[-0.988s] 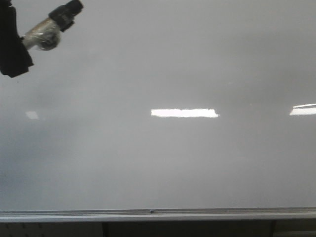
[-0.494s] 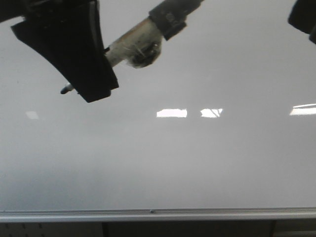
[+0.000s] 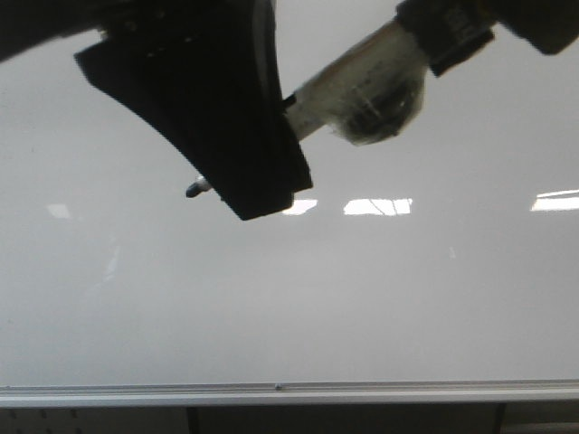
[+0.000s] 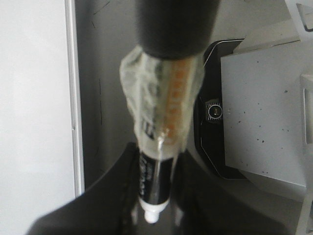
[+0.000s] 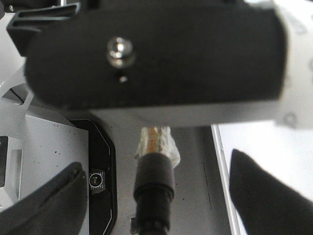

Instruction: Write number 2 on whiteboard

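Note:
The whiteboard fills the front view, glossy white-grey, and no number 2 shows on it. My left gripper is shut on a tape-wrapped black marker, whose tip sticks out just in front of the board's upper middle. In the left wrist view the marker sits clamped between the dark fingers. My right gripper stands wide open around the marker's black rear end without touching it. Its dark body shows at the front view's top right.
A silver rail runs along the board's bottom edge. Bright rectangular light reflections lie across the board's middle. Beside the board, the wrist views show a grey speckled plate with a black-rimmed part.
My left gripper with the marker has moved right and down from the top left corner. The right gripper has come in at the top right, around the marker's rear end.

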Available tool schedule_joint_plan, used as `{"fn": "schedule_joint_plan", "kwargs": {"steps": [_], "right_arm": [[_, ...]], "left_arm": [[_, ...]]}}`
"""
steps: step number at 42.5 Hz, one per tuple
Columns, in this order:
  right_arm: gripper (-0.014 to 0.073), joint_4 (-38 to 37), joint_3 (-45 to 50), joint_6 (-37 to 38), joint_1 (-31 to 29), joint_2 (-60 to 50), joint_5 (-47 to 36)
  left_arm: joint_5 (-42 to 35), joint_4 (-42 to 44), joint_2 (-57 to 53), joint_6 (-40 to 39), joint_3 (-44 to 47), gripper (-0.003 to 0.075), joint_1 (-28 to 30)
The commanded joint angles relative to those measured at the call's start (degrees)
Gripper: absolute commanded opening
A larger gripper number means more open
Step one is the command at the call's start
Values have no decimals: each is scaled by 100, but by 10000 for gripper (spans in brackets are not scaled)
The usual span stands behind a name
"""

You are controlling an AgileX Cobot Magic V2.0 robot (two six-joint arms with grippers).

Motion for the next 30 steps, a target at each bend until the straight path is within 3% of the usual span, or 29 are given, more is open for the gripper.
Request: {"fn": "schedule_joint_plan", "kwargs": {"steps": [1,10,20,30], "right_arm": [[610,261,-187,-75,19,-57,-226],[603,250,-187,-75,19,-57,-151],[398,250,-156,-75,19,-45,-109],[379,240,-150,-75,19,15,-203]], "left_arm": [[-283,-202,-239,-96,-188,-20,-49],[-271,-212,-239,-395,-188,-20,-49],[-271,-268,-239,-478,-228,-20,-49],[-259,-268,-239,-478,-382,-20,-49]]}}
